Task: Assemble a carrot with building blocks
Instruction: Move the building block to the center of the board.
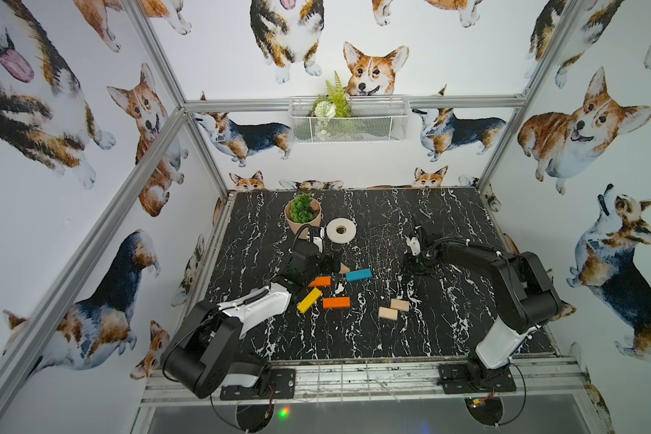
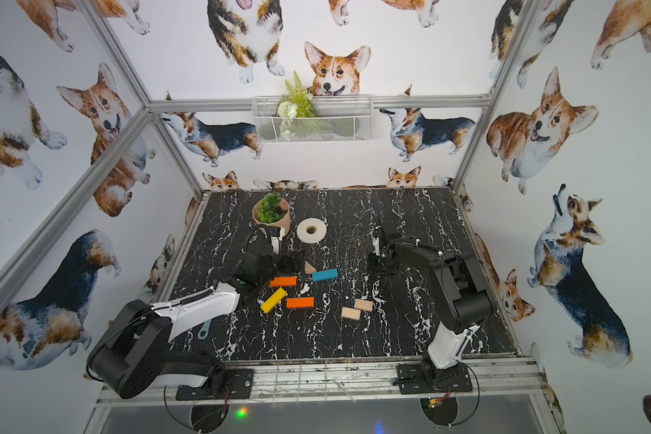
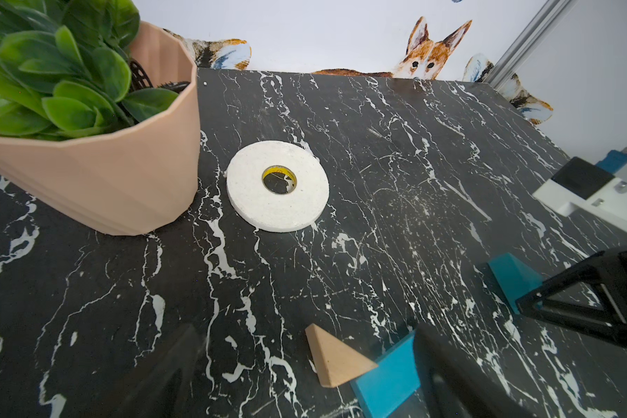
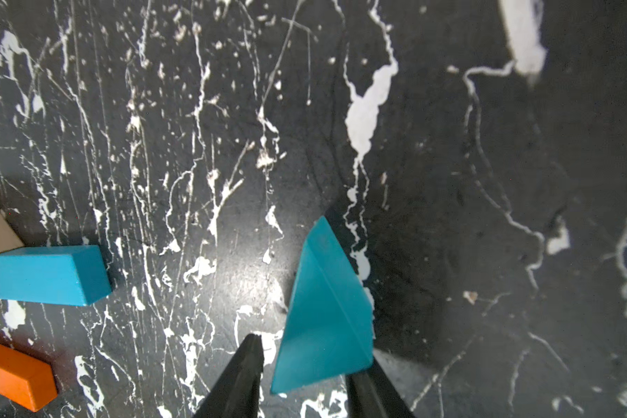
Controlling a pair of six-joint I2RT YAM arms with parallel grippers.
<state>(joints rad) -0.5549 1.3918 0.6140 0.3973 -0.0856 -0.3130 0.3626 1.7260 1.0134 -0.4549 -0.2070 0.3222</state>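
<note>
In a top view, the orange block (image 1: 336,302) and others lie loose, with no carrot yet. In the left wrist view, the left gripper (image 3: 304,333) is spread wide around the wood triangle (image 3: 335,358), whose tip points away. In the right wrist view, the right gripper (image 4: 304,362) has a finger on each side of the teal triangle (image 4: 323,307), with a small gap on one side. Its tip points away too. It looks light, hard and slippery, so hold its flat sides.

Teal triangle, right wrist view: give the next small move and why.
Probably close the right gripper fully on the teal triangle. Its jaws straddle the block, but bare table shows between one jaw and the block's face, so it does not look gripped yet; it lies apart from the teal bar.
</note>
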